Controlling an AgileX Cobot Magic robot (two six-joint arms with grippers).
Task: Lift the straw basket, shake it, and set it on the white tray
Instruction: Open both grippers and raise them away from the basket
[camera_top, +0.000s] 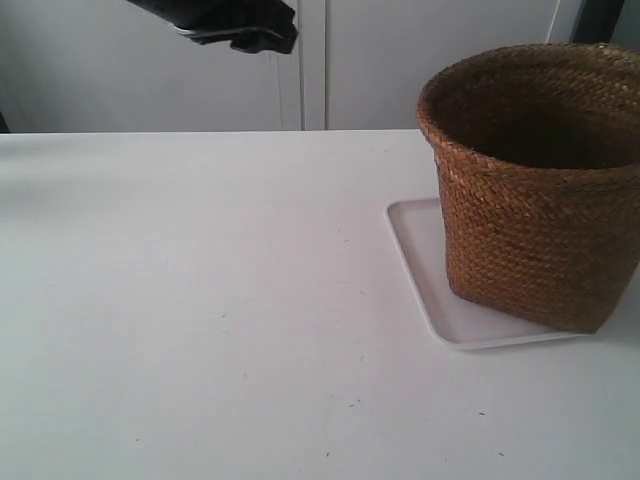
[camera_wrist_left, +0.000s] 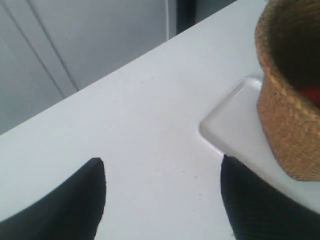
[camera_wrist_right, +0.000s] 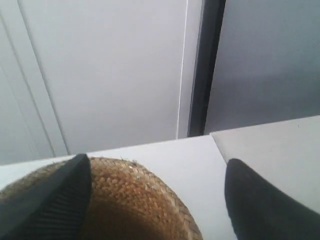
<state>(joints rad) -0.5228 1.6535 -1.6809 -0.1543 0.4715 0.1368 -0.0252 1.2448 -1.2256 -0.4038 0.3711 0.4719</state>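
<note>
On my white bench (camera_top: 200, 300) the white tray (camera_top: 418, 250) lies flat, toward the exterior view's right, with a few dark specks (camera_top: 352, 403) scattered nearby.

A wide stretch of the surface (camera_top: 200, 300) is left open at the exterior view's left. The right is blocked by the basket (camera_top: 540, 190), by which most of the tray (camera_top: 415, 250) is covered; only a narrow strip is left free beside it. Room above the far edge is taken by a dark arm (camera_top: 235, 22). The left pincer (camera_wrist_left: 162, 162) is held spread over open surface, the right pincer (camera_wrist_right: 157, 160) over the basket's rim.
</note>
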